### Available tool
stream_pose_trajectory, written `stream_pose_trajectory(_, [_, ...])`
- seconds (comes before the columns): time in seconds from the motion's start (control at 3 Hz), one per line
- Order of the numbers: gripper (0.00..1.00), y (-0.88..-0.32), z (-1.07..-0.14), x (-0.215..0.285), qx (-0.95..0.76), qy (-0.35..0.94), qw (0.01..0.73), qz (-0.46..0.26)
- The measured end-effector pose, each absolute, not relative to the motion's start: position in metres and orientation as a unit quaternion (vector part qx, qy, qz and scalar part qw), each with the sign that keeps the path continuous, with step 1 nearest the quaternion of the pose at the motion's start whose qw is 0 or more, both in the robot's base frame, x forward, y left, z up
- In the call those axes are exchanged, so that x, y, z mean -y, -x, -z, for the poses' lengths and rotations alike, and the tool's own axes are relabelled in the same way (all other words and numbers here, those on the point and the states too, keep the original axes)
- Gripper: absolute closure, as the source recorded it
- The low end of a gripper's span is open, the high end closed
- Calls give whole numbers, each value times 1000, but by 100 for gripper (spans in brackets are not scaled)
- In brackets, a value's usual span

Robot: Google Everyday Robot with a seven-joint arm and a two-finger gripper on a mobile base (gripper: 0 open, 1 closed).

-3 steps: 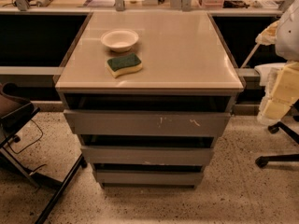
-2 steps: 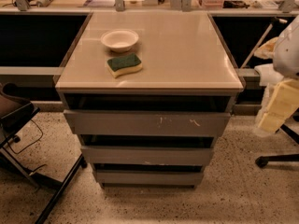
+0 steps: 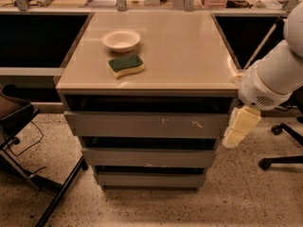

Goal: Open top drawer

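Count: 3 grey drawer fronts, 1 bowl, 1 sponge, 1 gripper, 2 chairs partly in view.

Top drawer: the widest front and the uppermost of the three, flat, directly under the worktop, with a dark gap between them. There are 2 white scratch marks right of its centre. Can't tell from this angle whether it is pulled out at all.

Below the top drawer are 2 narrower fronts: the middle drawer, then the bottom drawer, each with a dark gap above it.

Above the top drawer, on the worktop: 1 white bowl at the back left, upright. 1 sponge, green face up over a yellow body, lies just in front of the bowl, apart from it and near the front edge.

Gripper: cream coloured, angled down and left, at the right end of the top drawer's front. Can't tell whether it touches the front, but it is spread. The white arm runs up and right from it.

Left of the top drawer: 1 dark chair. Right of it: 1 wheeled chair base.
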State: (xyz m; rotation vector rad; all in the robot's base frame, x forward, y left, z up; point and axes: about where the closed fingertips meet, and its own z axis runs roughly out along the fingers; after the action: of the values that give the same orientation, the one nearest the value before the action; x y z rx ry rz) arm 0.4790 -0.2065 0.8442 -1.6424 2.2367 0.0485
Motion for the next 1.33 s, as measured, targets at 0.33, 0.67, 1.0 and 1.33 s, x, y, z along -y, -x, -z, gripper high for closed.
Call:
stream_pose_trajectory(0.33, [0,-513,-805,209,-804,562,193,-21])
stream_pose_trajectory(0.67, [0,-512,-802,207,-804,562,194,-22])
stream_pose_trajectory(1.0, [0,-504,-772,188,-800,556,218,-54])
stream_pose_trajectory(1.33, [0,-503,-711,139,-789,545,253,-126])
